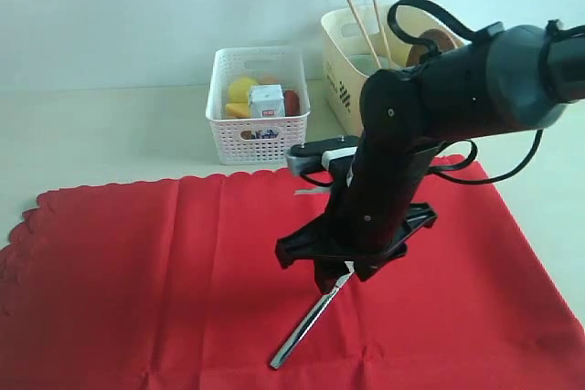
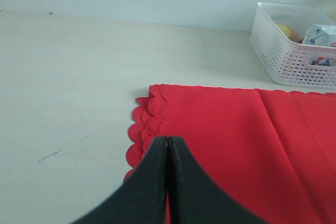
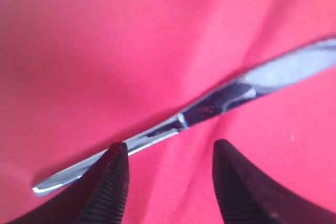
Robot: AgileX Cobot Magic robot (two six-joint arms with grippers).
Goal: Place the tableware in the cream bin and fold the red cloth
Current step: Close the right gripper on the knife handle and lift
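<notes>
The red cloth [image 1: 164,280] [image 2: 220,129] [image 3: 105,51] lies spread flat over the table's front. A silver knife [image 1: 306,326] [image 3: 220,100] rests on it, slanting towards the front edge. My right gripper [image 1: 336,279] [image 3: 170,148] points down over the knife's far end, open, its fingertips just above the cloth; one fingertip overlaps the knife and nothing is held. The cream bin [image 1: 340,79] stands at the back right, with wooden chopsticks [image 1: 364,29] and the brown plate [image 1: 437,43] sticking out of it. My left gripper [image 2: 167,141] is shut and empty over the cloth's scalloped left edge, outside the exterior view.
A white lattice basket [image 1: 258,130] [image 2: 286,56] stands behind the cloth, left of the cream bin. It holds a lemon [image 1: 241,89] and a milk carton [image 1: 267,100] [image 2: 320,35]. Bare pale tabletop [image 2: 68,77] lies left of and behind the cloth.
</notes>
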